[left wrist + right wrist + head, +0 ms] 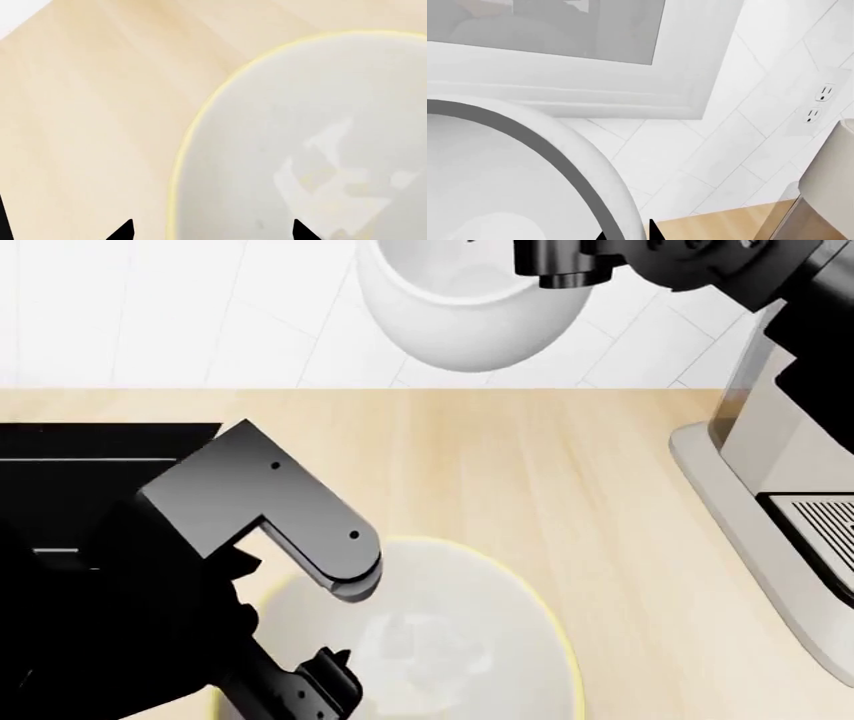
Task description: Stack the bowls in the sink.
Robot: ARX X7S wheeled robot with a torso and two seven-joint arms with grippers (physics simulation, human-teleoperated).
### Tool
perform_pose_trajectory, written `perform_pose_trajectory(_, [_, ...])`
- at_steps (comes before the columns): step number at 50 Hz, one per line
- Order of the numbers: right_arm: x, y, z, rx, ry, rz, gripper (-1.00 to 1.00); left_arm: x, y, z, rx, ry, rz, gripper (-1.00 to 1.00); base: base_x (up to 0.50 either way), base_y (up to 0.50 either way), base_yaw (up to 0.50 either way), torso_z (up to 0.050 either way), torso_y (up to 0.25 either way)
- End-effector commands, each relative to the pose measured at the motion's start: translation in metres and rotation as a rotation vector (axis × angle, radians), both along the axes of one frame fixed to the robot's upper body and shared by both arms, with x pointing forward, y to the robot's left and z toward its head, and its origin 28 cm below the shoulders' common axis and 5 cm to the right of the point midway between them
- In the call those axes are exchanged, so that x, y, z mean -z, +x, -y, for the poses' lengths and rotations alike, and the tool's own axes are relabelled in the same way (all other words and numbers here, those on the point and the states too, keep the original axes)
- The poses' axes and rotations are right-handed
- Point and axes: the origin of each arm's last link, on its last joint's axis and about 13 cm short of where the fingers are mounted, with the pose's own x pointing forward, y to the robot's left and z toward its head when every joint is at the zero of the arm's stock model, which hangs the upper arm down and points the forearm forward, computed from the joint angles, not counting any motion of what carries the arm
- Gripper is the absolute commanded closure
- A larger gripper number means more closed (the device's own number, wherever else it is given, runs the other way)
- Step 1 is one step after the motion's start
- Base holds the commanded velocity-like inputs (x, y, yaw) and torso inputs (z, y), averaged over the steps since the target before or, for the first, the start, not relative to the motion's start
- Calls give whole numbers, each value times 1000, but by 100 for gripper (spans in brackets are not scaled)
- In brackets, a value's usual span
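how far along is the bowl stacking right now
Done: the deep white bowl is lifted high off the wooden counter, gripped at its rim by the right gripper.

In hand: the left gripper straddles the rim of the yellow-rimmed bowl, which sits on the counter; its fingers look spread, not yet clamped.

Left: neither bowl is in the sink, and they aren't stacked.

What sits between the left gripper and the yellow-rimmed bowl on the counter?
Nothing visible. The left gripper hangs directly over the cream bowl, its fingertips straddling the yellowish rim with only bare wooden counter beside it.
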Motion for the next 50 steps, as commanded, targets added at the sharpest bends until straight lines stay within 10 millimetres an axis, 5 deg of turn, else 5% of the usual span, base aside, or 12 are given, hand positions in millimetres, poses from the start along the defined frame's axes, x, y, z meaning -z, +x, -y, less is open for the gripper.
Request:
perform_pose_trajectory(1, [-1,0,2,5,-8,17,100,13,4,0,2,2,-36,-100,0,0,0,0,0])
perform_pose_trajectory(29, [0,2,2,8,-8,11,100,29,8,-5,-11,-20,-74,-100,0,0,0,0,0])
perform_pose_trajectory(30, [0,1,2,8,-8,11,100,29,8,-5,-13,-21,-73,100,0,0,0,0,0])
perform_pose_trajectory(50, [0,0,4,17,-5,13,100,26,8,-7,-32,-66,-60,100,0,0,0,0,0])
